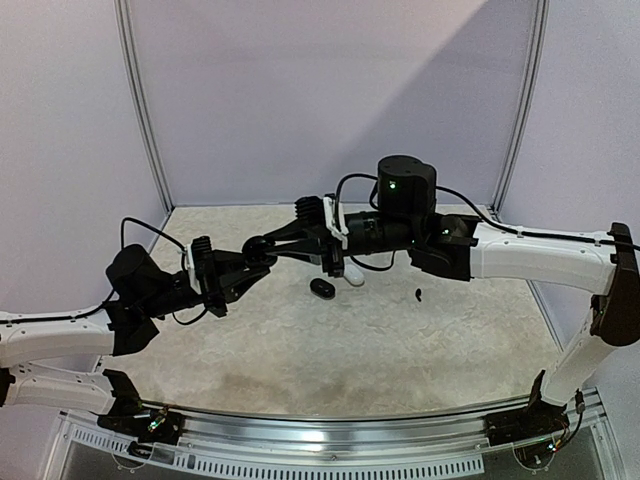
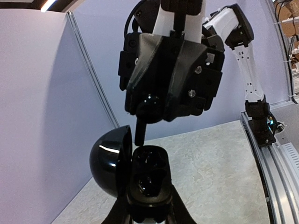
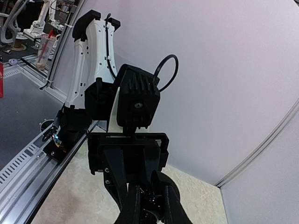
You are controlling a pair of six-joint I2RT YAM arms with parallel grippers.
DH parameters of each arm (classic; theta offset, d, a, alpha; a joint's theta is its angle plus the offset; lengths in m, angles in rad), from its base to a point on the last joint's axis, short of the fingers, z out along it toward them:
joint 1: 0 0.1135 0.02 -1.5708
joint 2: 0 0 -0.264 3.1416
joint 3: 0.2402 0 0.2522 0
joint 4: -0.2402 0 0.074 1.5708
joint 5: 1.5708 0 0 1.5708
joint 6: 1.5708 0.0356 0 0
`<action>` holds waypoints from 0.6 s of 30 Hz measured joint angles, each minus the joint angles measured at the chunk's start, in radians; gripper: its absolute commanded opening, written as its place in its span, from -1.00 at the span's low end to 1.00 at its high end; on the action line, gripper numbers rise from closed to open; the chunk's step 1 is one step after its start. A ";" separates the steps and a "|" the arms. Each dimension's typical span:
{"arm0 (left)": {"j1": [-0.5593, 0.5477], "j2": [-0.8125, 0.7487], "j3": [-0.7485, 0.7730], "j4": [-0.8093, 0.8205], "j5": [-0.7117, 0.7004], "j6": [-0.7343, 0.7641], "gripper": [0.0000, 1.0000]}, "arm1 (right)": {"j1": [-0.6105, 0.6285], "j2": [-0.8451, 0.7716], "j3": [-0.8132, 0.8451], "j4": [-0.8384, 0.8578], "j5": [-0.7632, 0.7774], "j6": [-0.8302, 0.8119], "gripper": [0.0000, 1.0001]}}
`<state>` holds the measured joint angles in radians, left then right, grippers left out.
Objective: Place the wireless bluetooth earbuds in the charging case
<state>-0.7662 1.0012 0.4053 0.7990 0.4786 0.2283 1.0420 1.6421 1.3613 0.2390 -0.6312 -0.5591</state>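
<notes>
My left gripper (image 1: 258, 252) (image 2: 148, 207) is shut on a glossy black charging case (image 2: 150, 186), held up off the table. Its domed lid (image 2: 108, 164) is swung open to the left. The lower well (image 2: 148, 183) appears to be empty. Directly above the case, my right gripper (image 1: 292, 240) (image 2: 152, 107) (image 3: 152, 207) is shut on a black earbud (image 2: 148, 105). The earbud's stem (image 2: 139, 133) points down and reaches the rim of the upper well. In the right wrist view the bud is only a glossy dark spot between the fingers.
On the table below the grippers lie a black oval case (image 1: 322, 288), a small white piece (image 1: 354, 279) and a tiny black earbud (image 1: 417, 294). White walls close the back and sides. A metal rail (image 1: 330, 420) runs along the near edge.
</notes>
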 measured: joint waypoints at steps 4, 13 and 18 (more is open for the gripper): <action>-0.003 0.000 0.000 -0.002 -0.010 0.014 -1.00 | 0.000 0.000 0.000 -0.018 0.018 -0.023 -1.00; -0.008 0.003 0.000 -0.010 -0.023 0.035 -1.00 | 0.001 0.000 0.000 -0.039 0.025 -0.034 -1.00; -0.013 0.007 0.000 -0.011 -0.034 0.038 -1.00 | 0.001 0.001 0.001 -0.051 0.023 -0.034 -1.00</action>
<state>-0.7788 1.0084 0.4053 0.7879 0.4450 0.2661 1.0428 1.6432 1.3624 0.1875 -0.6083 -0.5926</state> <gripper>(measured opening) 0.182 0.136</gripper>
